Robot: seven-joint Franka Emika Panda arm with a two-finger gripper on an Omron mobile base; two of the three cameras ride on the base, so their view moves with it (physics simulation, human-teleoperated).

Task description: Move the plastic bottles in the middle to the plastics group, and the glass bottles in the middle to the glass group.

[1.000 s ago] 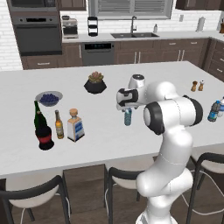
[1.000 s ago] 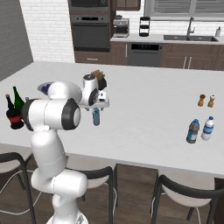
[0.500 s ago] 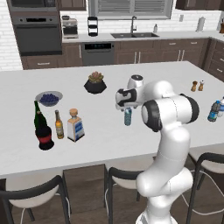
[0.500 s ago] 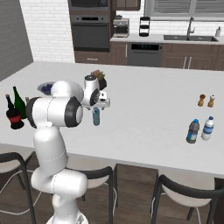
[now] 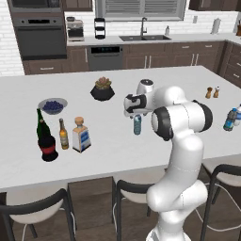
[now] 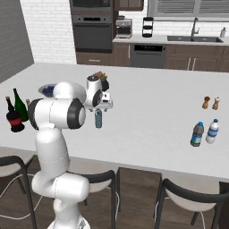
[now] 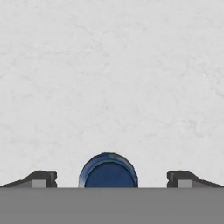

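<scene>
**Gripper poised over the middle water bottle**

While the arm reached out over the white island counter (image 5: 113,141), the gripper (image 5: 137,113) hung directly above the small water bottle (image 5: 137,125), which stood upright near the middle of the counter. From the hand camera the bottle's blue cap (image 7: 108,170) sat centred between the two fingertips (image 7: 41,178), with clear gaps on either side, so the jaws were spread wide and gripped nothing. The right base camera showed the same arrangement: the gripper (image 6: 99,107) just over the bottle (image 6: 98,119), whether touching its cap could not be told.

At the robot's left end of the counter stood the glass cluster. The tall green wine bottle (image 5: 41,123) and the slim amber bottle (image 5: 63,134) were close together, with the dark round-bellied bottle (image 5: 48,147) just in front of the green one and the square bottle with the tan stopper (image 5: 81,135) just beside the amber one. Behind them lay a bowl of blue fruit (image 5: 52,106), and further along a dark pot with a plant (image 5: 102,89).

Well apart, near the robot's right end, the pair of water bottles (image 6: 204,132) stood side by side, with two small shakers (image 6: 210,103) behind them. Dark stools (image 6: 190,199) lined the near edge of the island.
</scene>
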